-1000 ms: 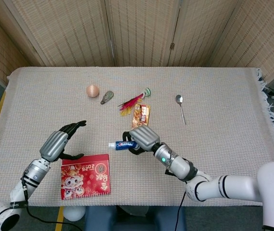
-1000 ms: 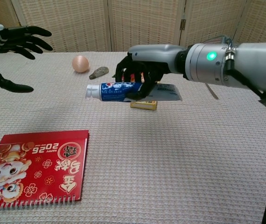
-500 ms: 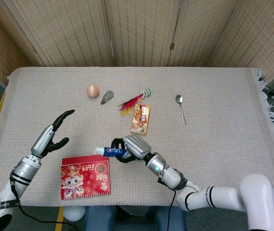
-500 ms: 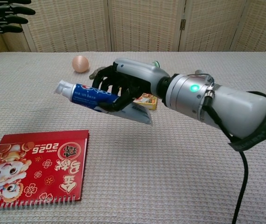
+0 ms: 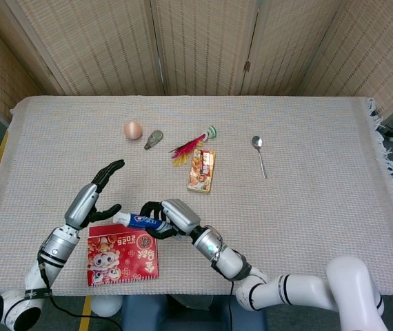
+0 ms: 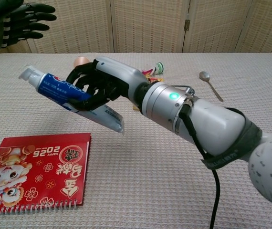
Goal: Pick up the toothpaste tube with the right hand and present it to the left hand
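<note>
Toothpaste tube (image 5: 138,221) is held aloft in the right hand (image 5: 171,218), fingers wrapped round its mid-body, cap end just above the red calendar's (image 5: 123,252) top edge w/ the left hand (image 5: 94,195) close by, fingers spread & empty. To finish well: keep the cap end pointed into the left palm, approach slow, hold firm, no twist.

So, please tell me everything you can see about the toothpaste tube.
The toothpaste tube is blue and white with a white cap at one end and a flat crimped tail at the other; it looks like soft plastic. The right hand grips it round the middle, off the table, tilted with the cap higher and pointing toward the left hand, the tail lower. In the head view it lies just above the red notebook, the cap close to the left hand; whether they touch I cannot tell.
</note>
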`<state>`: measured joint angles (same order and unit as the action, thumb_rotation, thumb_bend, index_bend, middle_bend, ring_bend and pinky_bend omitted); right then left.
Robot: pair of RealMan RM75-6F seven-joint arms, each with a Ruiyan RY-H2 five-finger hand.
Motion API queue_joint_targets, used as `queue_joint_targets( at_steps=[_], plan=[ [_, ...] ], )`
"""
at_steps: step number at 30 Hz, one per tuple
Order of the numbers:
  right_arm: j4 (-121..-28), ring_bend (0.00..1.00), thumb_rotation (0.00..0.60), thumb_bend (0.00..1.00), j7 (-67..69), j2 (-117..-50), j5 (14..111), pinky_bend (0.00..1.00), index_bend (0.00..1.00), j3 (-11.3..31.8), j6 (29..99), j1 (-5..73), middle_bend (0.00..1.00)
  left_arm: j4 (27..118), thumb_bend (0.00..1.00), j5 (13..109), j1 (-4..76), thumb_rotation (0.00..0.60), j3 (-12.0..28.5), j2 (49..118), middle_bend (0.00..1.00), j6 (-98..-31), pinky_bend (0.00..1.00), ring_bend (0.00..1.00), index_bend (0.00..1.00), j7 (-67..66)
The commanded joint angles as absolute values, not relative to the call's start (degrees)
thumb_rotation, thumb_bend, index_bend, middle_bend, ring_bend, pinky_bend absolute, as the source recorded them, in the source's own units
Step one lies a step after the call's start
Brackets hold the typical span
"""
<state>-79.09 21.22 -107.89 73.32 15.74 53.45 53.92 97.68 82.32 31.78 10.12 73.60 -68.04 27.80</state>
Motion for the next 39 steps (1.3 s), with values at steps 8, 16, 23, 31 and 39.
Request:
queue_joint_targets(
  at_steps=[8,16,23,31,39],
  plan=[
    [-78.0,0.63,0.600,0.85,22.8,-109.8,74.0,0.59,0.64,17.4,54.0,53.6,0.57,98.1,0.14,82.5,32.7,0.083,10.2,78.0,0.05,-68.4,0.00,0.00,0.01,23.7],
    [-77.6,0.65,0.600,0.87,23.9,-111.1,73.6,0.59,0.65,18.6,54.3,53.3,0.57,97.1,0.14,82.2,33.4,0.078,10.6,82.6,0.05,-69.2,0.00,0.00,0.01,20.0],
    [-77.2,0.66,0.600,0.89,24.3,-112.5,73.5,0.59,0.67,19.4,54.9,53.0,0.59,96.1,0.14,81.7,33.8,0.068,11.0,85.8,0.04,-69.6,0.00,0.00,0.00,17.7],
    [-77.0,0.66,0.600,0.90,24.3,-112.3,74.5,0.59,0.67,19.2,54.9,52.7,0.59,95.7,0.14,81.0,33.9,0.068,11.4,86.5,0.04,-69.4,0.00,0.00,0.00,17.0],
    [-79.8,0.65,0.600,0.90,16.9,-105.1,73.2,0.59,0.67,17.5,51.1,52.0,0.59,95.5,0.14,81.5,32.7,0.071,10.7,82.6,0.04,-69.6,0.00,0.00,0.00,16.6]
  ],
)
